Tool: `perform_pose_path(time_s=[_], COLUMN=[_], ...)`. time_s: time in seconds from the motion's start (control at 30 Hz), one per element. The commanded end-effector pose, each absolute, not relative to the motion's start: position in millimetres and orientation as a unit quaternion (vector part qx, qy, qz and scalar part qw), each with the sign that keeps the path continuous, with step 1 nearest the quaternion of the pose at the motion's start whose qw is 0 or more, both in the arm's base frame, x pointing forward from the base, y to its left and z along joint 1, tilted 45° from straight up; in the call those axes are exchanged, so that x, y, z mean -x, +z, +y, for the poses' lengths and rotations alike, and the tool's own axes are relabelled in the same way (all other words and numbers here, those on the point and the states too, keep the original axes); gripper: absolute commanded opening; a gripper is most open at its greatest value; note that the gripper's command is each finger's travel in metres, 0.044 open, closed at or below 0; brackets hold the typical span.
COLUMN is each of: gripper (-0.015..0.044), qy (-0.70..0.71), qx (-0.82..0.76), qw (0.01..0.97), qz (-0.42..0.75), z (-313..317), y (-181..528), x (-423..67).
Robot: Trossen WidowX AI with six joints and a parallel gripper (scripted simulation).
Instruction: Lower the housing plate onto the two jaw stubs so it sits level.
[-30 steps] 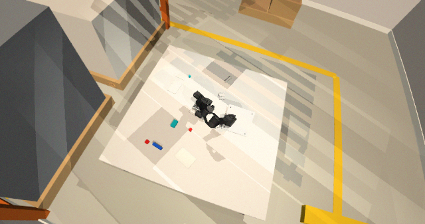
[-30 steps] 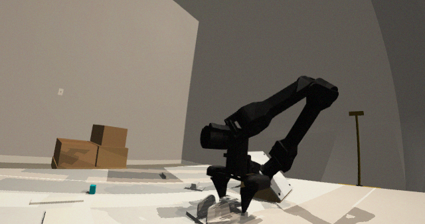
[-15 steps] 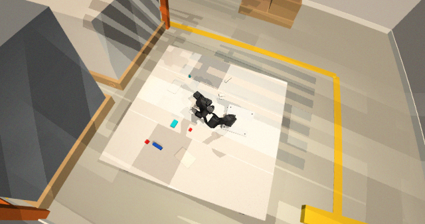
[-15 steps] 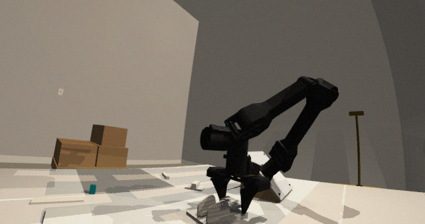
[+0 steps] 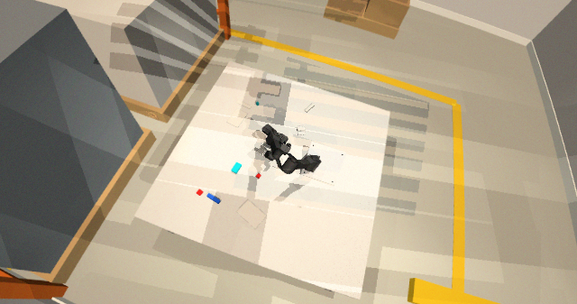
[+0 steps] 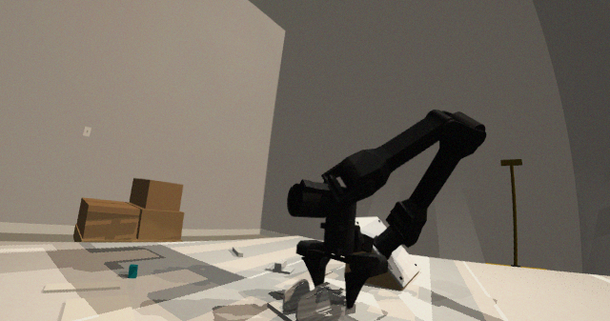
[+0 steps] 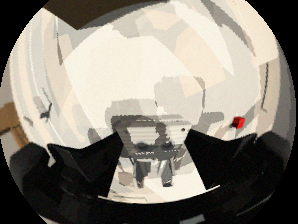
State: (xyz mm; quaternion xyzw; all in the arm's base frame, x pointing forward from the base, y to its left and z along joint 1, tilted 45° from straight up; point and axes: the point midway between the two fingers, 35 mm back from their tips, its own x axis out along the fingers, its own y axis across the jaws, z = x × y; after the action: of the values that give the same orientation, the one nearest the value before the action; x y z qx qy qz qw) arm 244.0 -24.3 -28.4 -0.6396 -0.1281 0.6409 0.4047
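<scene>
My gripper (image 7: 153,131) (image 6: 335,296) points down, low over the work surface, and is shut on the housing plate. The housing plate (image 7: 155,131) is a grey striped piece spanning the space between my fingertips, one finger on each side. Two grey jaws, the left one (image 7: 139,176) and the right one (image 7: 167,175), lie side by side below the plate in the wrist view. The exterior view shows translucent-looking grey parts at my fingertips, partly hidden by the near finger. The pins and stubs are hidden, and I cannot tell whether the plate touches them.
A red cube (image 7: 238,122) (image 5: 258,176) lies to one side. Farther off are a cyan block (image 5: 236,168), a blue bar (image 5: 214,198), another red cube (image 5: 199,192) and a small teal piece (image 5: 257,103) (image 6: 132,270). A white tilted box (image 6: 404,265) stands behind the hand.
</scene>
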Motion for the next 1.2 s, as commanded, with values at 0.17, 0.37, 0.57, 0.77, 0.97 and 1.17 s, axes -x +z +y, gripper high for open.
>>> perform_pose_path(time_s=[0.17,0.37,0.57,0.77,0.97,1.17], gripper=[0.0351,0.0351,0.0351,0.0351,0.0351,0.0351], qy=[0.640,0.640,0.640,0.640,0.640,0.640], qx=[0.639,0.639,0.640,0.640,0.640,0.640], qw=[0.407,0.407,0.407,0.407,0.406,0.406], qz=[-0.128,-0.128,-0.128,-0.128,-0.129,-0.129], z=[-22.4,-22.3,-20.7,-20.6,-19.0,-18.9], y=[-30.1,-30.2,-31.9,-32.0,-33.6,-33.7], x=[-244.7,-244.7,-245.1,-245.1,-245.4,-245.4])
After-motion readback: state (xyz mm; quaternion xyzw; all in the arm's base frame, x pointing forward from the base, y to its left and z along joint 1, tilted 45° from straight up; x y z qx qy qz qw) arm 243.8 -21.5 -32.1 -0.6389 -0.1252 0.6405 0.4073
